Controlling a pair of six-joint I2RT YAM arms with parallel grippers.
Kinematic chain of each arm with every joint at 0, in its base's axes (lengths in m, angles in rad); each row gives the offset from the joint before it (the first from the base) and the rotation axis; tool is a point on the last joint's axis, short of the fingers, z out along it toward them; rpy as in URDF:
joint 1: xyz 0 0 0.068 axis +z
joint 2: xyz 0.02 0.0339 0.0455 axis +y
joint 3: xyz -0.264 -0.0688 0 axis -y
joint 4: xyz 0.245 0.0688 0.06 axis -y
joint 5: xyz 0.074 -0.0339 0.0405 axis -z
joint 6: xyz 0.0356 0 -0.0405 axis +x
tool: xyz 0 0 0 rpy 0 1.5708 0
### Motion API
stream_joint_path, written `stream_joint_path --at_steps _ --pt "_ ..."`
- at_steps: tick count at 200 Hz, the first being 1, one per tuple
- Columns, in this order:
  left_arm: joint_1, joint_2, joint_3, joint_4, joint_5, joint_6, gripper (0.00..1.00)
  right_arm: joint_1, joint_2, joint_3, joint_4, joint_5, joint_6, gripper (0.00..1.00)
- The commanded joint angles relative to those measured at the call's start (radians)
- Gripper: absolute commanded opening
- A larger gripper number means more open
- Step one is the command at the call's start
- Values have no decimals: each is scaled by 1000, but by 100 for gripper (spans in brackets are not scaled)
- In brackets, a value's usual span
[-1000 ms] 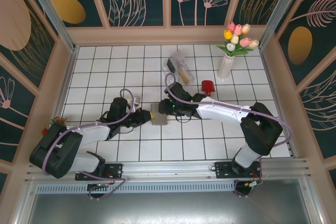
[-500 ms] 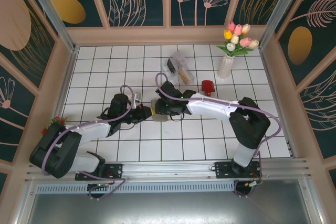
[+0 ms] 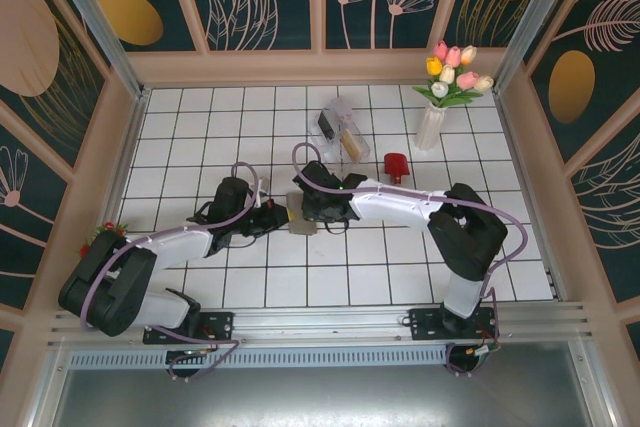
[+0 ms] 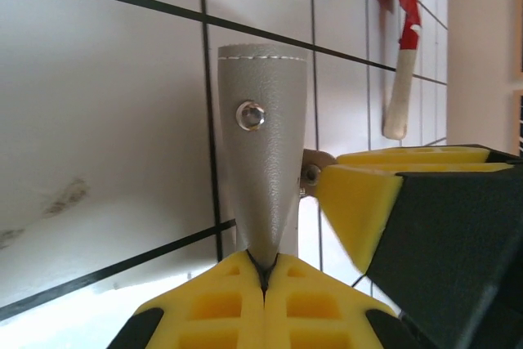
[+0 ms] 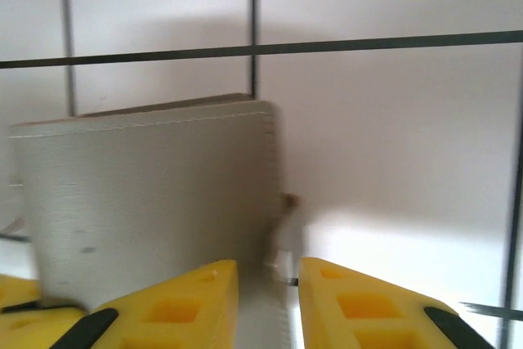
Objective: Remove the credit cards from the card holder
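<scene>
The grey-brown card holder is held partly unfolded above the white tiles between my two grippers. My left gripper is shut on it: in the left wrist view the yellow pads pinch a grey flap that carries a metal snap. My right gripper reaches in from the right, and one of its yellow fingers sits just beside the flap. In the right wrist view its fingers stand open, with the holder's stitched edge between them and the grey panel to the left. No cards are visible.
A clear plastic box lies behind the grippers. A red scoop-like object with a white handle rests to the right. A vase of tulips stands at the back right, and a small red-flowered plant at the left wall.
My right gripper has moved down at the card holder's edge. My left gripper has kept its hold and shifted slightly right.
</scene>
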Motion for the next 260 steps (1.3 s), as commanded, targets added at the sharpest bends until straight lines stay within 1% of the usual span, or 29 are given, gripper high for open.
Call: stream_joint_path --at_steps 1,22,49,66,83,87,96,111,136,156,181,219,236,260 --pt "0 -20 31 -81 -45 52 0 -14 -17 -53 -77 75 23 28" --pt "1 2 46 -114 -27 90 0 -21 -43 -83 -62 74 12 27" --pt "0 32 63 -126 -3 85 0 -26 -68 -82 -44 67 -13 27" --pt "0 40 70 -141 -12 83 0 -32 -121 -118 44 10 -22 29" --pt "0 43 77 -171 -34 89 0 -44 -164 -162 155 -89 -31 34" --pt "1 43 78 -175 -38 90 0 -45 -167 -168 175 -96 -34 36" --pt "0 44 79 -179 -38 93 0 -45 -165 -172 205 -152 -35 39" --pt "1 43 80 -190 -44 98 0 -43 -141 -162 214 -184 -28 40" --pt "0 36 78 -194 -50 111 0 -40 -107 -134 188 -156 -22 46" --pt "0 38 75 -190 -48 108 0 -39 -68 -91 145 -127 -22 47" --pt "0 43 69 -185 -42 110 0 -34 -14 -28 91 -105 -28 43" --pt "0 35 63 -180 -43 106 0 -20 49 48 -15 -5 -12 41" --pt "0 39 67 -187 -26 108 0 -20 64 68 -43 -8 -34 41" --pt "0 34 80 -212 -30 120 0 -21 82 86 -94 0 -55 39"
